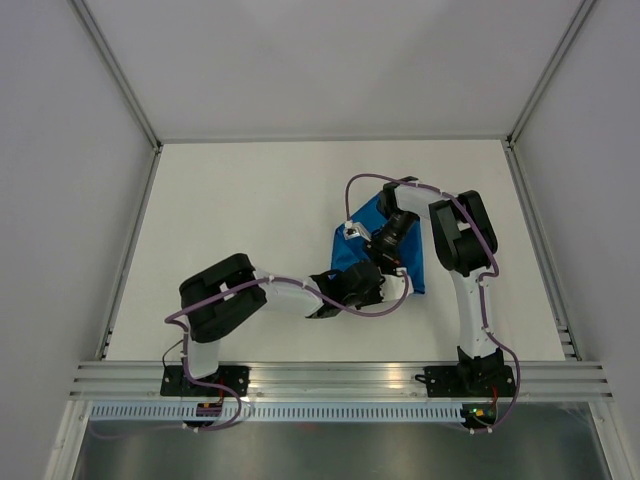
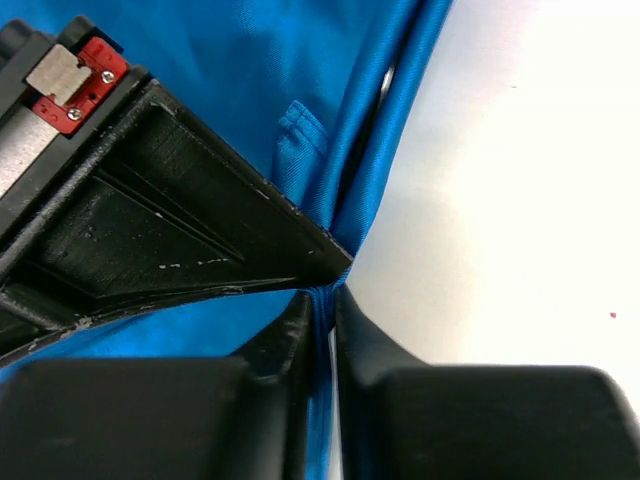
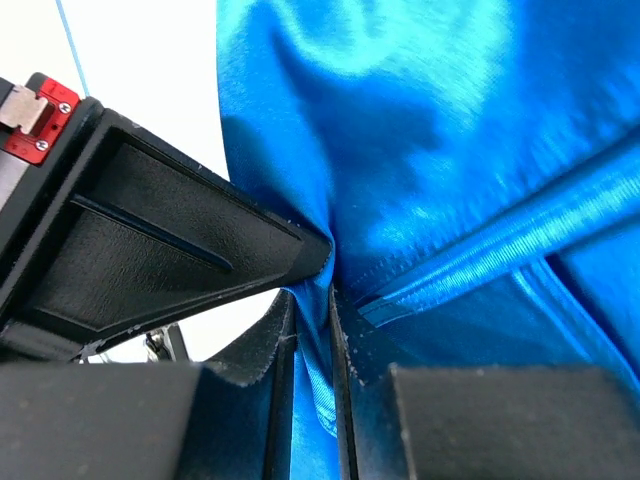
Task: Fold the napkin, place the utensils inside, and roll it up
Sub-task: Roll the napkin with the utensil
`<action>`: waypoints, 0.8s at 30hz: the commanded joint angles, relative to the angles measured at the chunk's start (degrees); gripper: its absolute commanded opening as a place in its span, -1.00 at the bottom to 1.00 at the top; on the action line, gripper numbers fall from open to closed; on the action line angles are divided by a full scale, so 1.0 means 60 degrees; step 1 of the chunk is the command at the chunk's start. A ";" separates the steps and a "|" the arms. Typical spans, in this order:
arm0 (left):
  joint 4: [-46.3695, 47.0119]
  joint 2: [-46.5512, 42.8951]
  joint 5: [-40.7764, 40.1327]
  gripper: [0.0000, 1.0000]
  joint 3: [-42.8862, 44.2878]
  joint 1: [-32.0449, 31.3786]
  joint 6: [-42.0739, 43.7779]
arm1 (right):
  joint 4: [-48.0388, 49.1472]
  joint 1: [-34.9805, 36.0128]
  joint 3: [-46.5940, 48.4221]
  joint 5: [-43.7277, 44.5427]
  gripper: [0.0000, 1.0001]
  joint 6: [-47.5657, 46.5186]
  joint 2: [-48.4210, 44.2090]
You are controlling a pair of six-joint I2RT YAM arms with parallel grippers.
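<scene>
The napkin [image 1: 347, 252], seen from the top, is a bright blue cloth bunched into a rough wedge a little right of the tabletop's [image 1: 230, 220] middle, well apart from every edge. Both arms reach over it and hide much of it. The left end effector [image 1: 403, 285] sits near the middle of its near edge, and the right end effector [image 1: 352, 232] sits close beside it. No knife shows in any view.

From the left wrist, the left end effector [image 2: 322, 305] is closed on a thin fold of the napkin [image 2: 230, 80], right at the cloth's border with the bare white tabletop [image 2: 520, 200]. The weave is fine and matte, with a small stitched tab. Layers overlap here, leaving a dark slit between them. The bite looks shallow, so a pull could likely slip the edge free.

From the right wrist, the right end effector [image 3: 314, 295] is clamped on gathered cloth of the napkin [image 3: 420, 120], which looks glossy and softly creased. A ribbed, stitched hem [image 3: 480, 250] runs diagonally beside the grip. With two grips on loose, slippery fabric, uneven pulling could probably twist the fold or drag the whole cloth across the smooth tabletop.
</scene>
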 commanded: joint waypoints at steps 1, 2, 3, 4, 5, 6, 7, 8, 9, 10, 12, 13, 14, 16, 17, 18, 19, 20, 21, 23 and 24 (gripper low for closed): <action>-0.0496 0.0409 0.0425 -0.77 0.0270 0.0040 -0.0050 | 0.1759 -0.0060 -0.0118 0.1496 -0.68 -0.0641 0.0605; -0.0584 0.0395 0.0498 -0.81 0.0271 0.0040 -0.0050 | 0.1774 -0.0061 -0.0133 0.1467 -0.68 -0.0626 0.0605; -0.0701 0.0409 0.0571 -0.85 0.0314 0.0055 -0.0094 | 0.1774 -0.0075 -0.0148 0.1394 -0.68 -0.0611 0.0576; -0.0818 0.0453 0.0644 -0.93 0.0445 0.0084 -0.0123 | 0.1774 -0.0090 -0.0177 0.1364 -0.67 -0.0611 0.0546; -0.0965 0.0497 0.0819 -0.95 0.0533 0.0113 -0.0152 | 0.1760 -0.0104 -0.0192 0.1335 -0.67 -0.0597 0.0502; -0.1242 0.0526 0.0893 -0.95 0.0694 0.0157 -0.0211 | 0.1759 -0.0119 -0.0206 0.1262 -0.64 -0.0611 0.0415; -0.1302 0.0555 0.0894 -0.95 0.0724 0.0186 -0.0240 | 0.1774 -0.0134 -0.0264 0.1218 -0.63 -0.0582 0.0371; -0.1375 0.0570 0.1257 -0.95 0.0768 0.0230 -0.0284 | 0.1774 -0.0163 -0.0294 0.1188 -0.61 -0.0567 0.0240; -0.1521 0.0570 0.1391 -0.95 0.0856 0.0332 -0.0401 | 0.1760 -0.0178 -0.0323 0.1101 -0.57 -0.0553 0.0180; -0.1595 0.0556 0.1566 -0.95 0.0886 0.0391 -0.0445 | 0.1716 -0.0192 -0.0338 0.1071 -0.53 -0.0538 0.0136; -0.1785 0.0512 0.2050 -0.95 0.0973 0.0611 -0.0650 | 0.1686 -0.0280 -0.0338 0.0954 -0.38 -0.0523 -0.0039; -0.1859 0.0497 0.2211 -0.95 0.1017 0.0699 -0.0723 | 0.1585 -0.0338 -0.0295 0.0809 -0.32 -0.0538 -0.0083; -0.1918 0.0497 0.2575 -0.95 0.1061 0.0772 -0.0782 | 0.1497 -0.0426 -0.0251 0.0706 -0.26 -0.0538 -0.0200; -0.2298 0.0526 0.2870 -0.95 0.1266 0.1006 -0.0914 | 0.1249 -0.0529 -0.0134 0.0341 -0.10 -0.0611 -0.0332; -0.2444 0.0584 0.3191 -0.95 0.1354 0.1152 -0.0972 | 0.1174 -0.0645 -0.0090 0.0222 -0.07 -0.0611 -0.0492; -0.2504 0.0599 0.3339 -0.95 0.1514 0.1211 -0.1031 | 0.1116 -0.0705 -0.0046 0.0105 0.00 -0.0597 -0.0567; -0.2852 0.0643 0.3485 -0.95 0.1588 0.1285 -0.1061 | 0.1028 -0.0836 0.0056 -0.0128 0.02 -0.0539 -0.0654; -0.2899 0.0629 0.3748 -0.95 0.1618 0.1343 -0.1104 | 0.0998 -0.0895 0.0101 -0.0217 0.04 -0.0538 -0.0829; -0.2958 0.0658 0.3896 -0.95 0.1676 0.1489 -0.1192 | 0.0940 -0.0939 0.0188 -0.0349 0.08 -0.0523 -0.0918; -0.3118 0.0687 0.4464 -0.95 0.1735 0.1796 -0.1309 | 0.0910 -0.1114 0.0233 -0.0699 0.11 -0.0363 -0.1239; -0.3221 0.0775 0.4657 -0.95 0.1866 0.1900 -0.1440 | 0.0881 -0.1188 0.0277 -0.0818 0.11 -0.0362 -0.1343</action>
